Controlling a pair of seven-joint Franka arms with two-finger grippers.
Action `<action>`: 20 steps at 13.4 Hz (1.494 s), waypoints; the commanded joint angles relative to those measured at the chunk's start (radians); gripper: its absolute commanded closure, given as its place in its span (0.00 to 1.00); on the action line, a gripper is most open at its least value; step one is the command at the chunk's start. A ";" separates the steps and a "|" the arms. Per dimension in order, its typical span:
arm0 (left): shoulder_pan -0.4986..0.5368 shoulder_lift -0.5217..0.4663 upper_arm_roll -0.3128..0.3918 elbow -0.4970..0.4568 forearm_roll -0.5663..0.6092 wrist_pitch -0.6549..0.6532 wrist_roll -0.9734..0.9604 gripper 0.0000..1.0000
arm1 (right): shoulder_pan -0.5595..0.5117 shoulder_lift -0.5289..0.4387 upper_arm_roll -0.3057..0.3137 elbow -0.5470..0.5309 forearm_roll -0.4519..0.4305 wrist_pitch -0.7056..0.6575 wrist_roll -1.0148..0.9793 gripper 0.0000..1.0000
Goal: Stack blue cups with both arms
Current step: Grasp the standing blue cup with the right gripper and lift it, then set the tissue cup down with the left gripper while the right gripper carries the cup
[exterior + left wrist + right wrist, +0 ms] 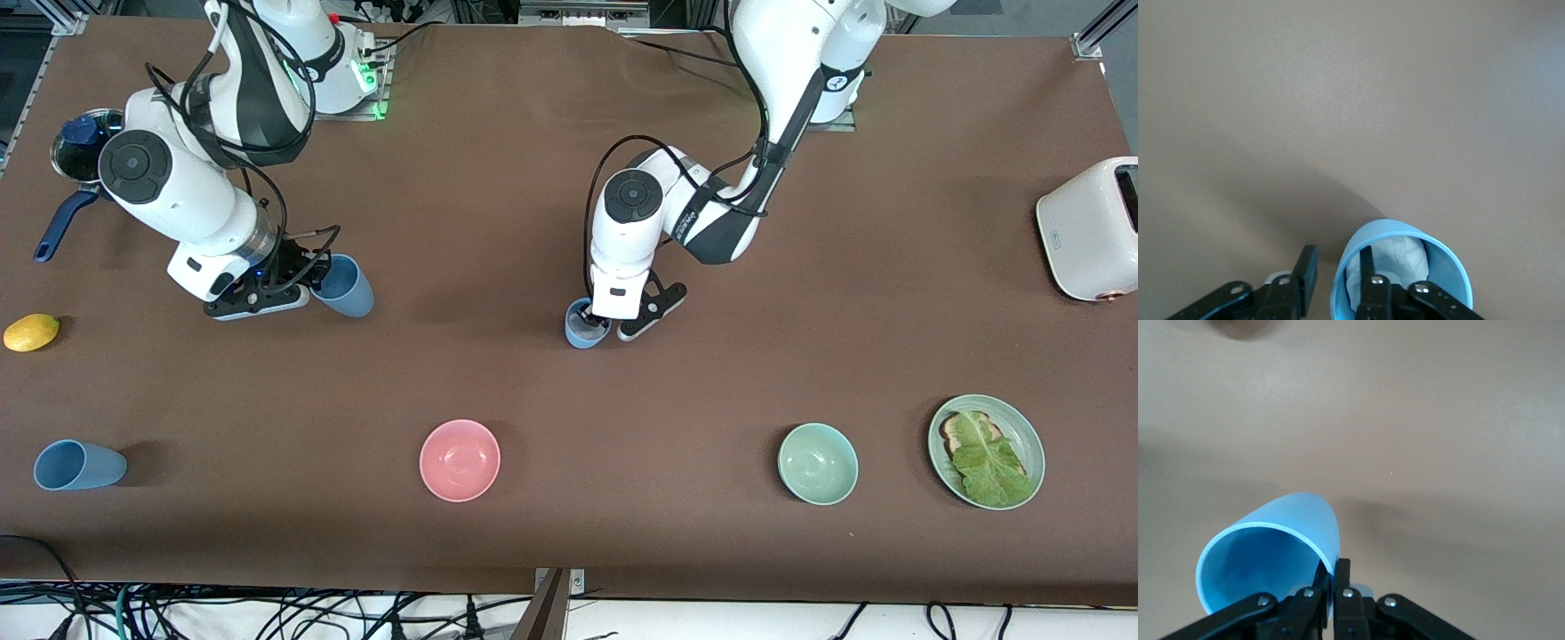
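Cups in play: your right claw (307, 289) pinches a tilted blue cup (345, 286) by its rim for stacking, while your left claw (613, 327), fingers parted, straddles the upright cup's (582, 325) wall farther from the pink bowl (460, 460).

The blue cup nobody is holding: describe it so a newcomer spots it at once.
Start at the pink bowl in the row nearest the front camera and follow that row toward the right arm's end of the table. There a blue cup lies on its side, alone; the other two blue cups are at the grippers.
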 commanded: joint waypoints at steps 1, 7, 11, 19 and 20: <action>-0.008 -0.010 0.003 0.004 0.024 -0.007 -0.031 0.58 | 0.000 0.017 0.005 0.106 0.005 -0.107 0.016 1.00; -0.011 -0.012 -0.008 0.028 0.024 -0.007 -0.072 0.58 | 0.001 0.022 0.005 0.234 0.008 -0.265 0.016 1.00; -0.013 -0.027 -0.011 0.038 0.019 -0.011 -0.101 0.58 | 0.035 0.025 -0.003 0.301 0.007 -0.340 0.022 1.00; 0.036 -0.134 -0.005 0.038 0.018 -0.165 0.018 0.59 | 0.179 0.077 -0.006 0.395 0.010 -0.364 0.304 1.00; 0.053 -0.162 -0.005 0.038 0.013 -0.192 0.050 0.59 | 0.198 0.089 -0.006 0.412 0.010 -0.364 0.336 1.00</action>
